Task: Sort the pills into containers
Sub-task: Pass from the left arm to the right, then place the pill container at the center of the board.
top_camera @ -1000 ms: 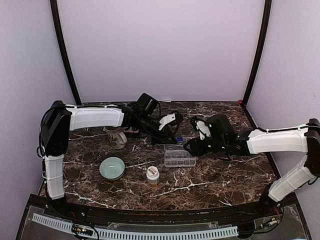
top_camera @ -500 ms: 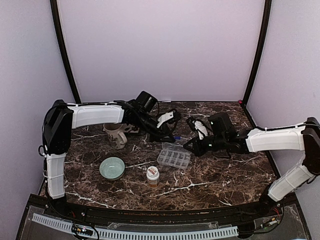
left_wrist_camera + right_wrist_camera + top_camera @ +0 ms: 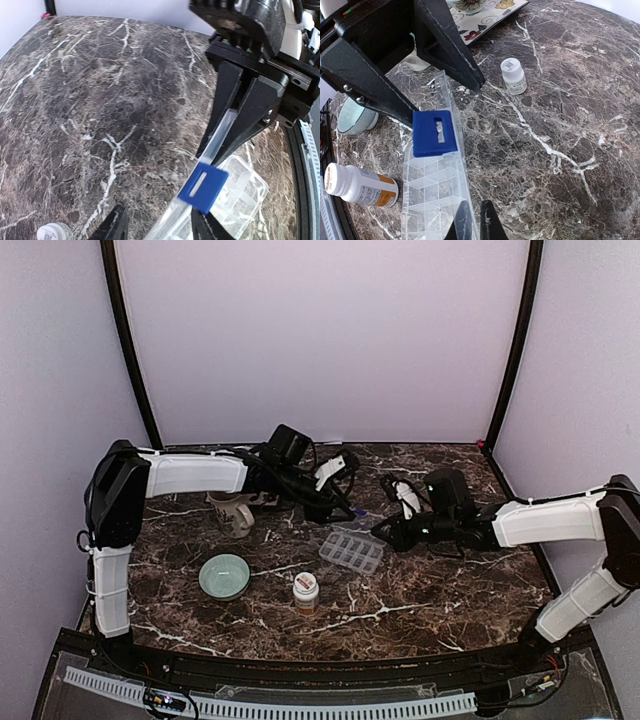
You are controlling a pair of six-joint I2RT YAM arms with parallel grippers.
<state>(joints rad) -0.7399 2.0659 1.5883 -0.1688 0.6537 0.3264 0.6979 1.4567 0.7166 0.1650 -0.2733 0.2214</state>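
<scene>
The clear container [image 3: 351, 551] lies on the marble between the two arms, with its hinged lid [image 3: 451, 127] raised on edge and a blue latch [image 3: 434, 133] at the top of the lid. My right gripper [image 3: 476, 226] is shut on the lid's clear edge, at the box's right side [image 3: 384, 532]. My left gripper [image 3: 160, 231] is open, its fingers standing either side of the lid and blue latch [image 3: 204, 187] without pinching them. The compartments [image 3: 427, 192] that I can see look empty. No pills show in any view.
A pale green bowl [image 3: 224, 575] and an orange-labelled pill bottle [image 3: 306, 590] stand nearer the front. A small white-capped bottle [image 3: 513, 76] and a flowered mug [image 3: 233, 512] stand beside the left arm.
My left gripper has let go of the lid and opened. My right gripper has shut on the lid. The box has slid slightly left and turned.
</scene>
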